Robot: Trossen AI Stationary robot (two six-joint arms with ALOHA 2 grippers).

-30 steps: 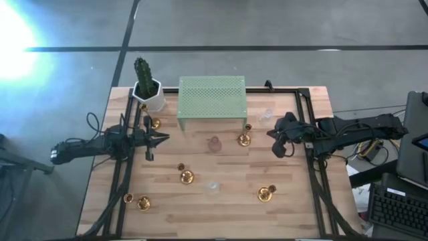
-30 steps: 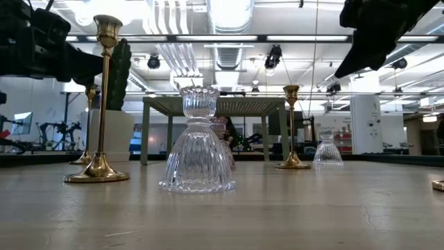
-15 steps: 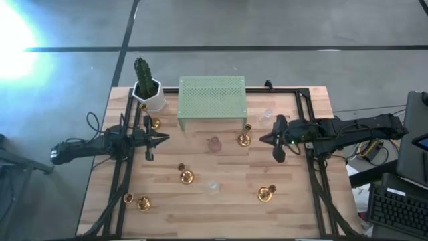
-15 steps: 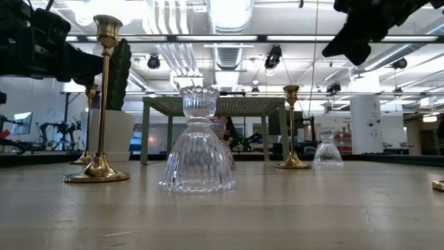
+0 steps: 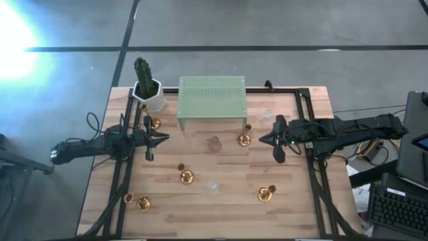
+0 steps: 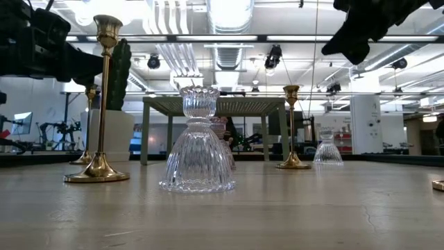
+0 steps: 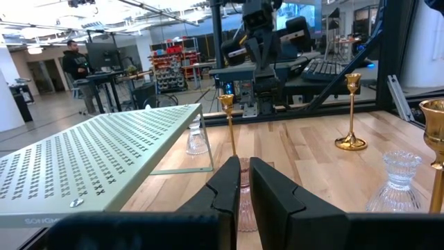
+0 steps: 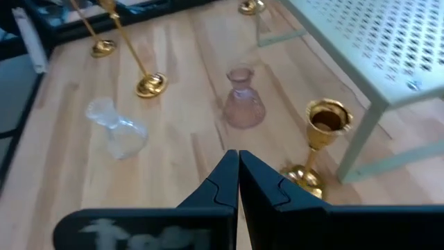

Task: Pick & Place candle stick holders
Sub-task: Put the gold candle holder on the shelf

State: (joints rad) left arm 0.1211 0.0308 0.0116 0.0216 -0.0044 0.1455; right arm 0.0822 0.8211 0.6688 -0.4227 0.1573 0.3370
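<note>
Several gold candle stick holders stand on their round bases on the wooden table (image 5: 221,214): one by the cactus (image 5: 155,124), one at the green stand's right leg (image 5: 244,139), one in the middle (image 5: 186,177), two near the front (image 5: 143,203) (image 5: 267,193). A pinkish glass holder (image 5: 215,144) and two clear ones (image 5: 213,187) (image 5: 267,116) stand among them. My right gripper (image 5: 262,139) hovers shut, slanting down, right of the gold holder (image 8: 326,128). My left gripper (image 5: 164,138) waits level at the left, its fingers nearly together, nothing between them.
A green perforated stand (image 5: 212,97) stands at the far middle, a cactus in a white pot (image 5: 147,86) at the far left. Black frame rails (image 5: 314,167) run along both table sides. A person (image 7: 73,59) stands far off in the room.
My right gripper has tipped upward from a steeper downward slant to a shallower one and rolled a little, staying shut above the table; for the last half second it has moved only slightly. No holder has moved.
</note>
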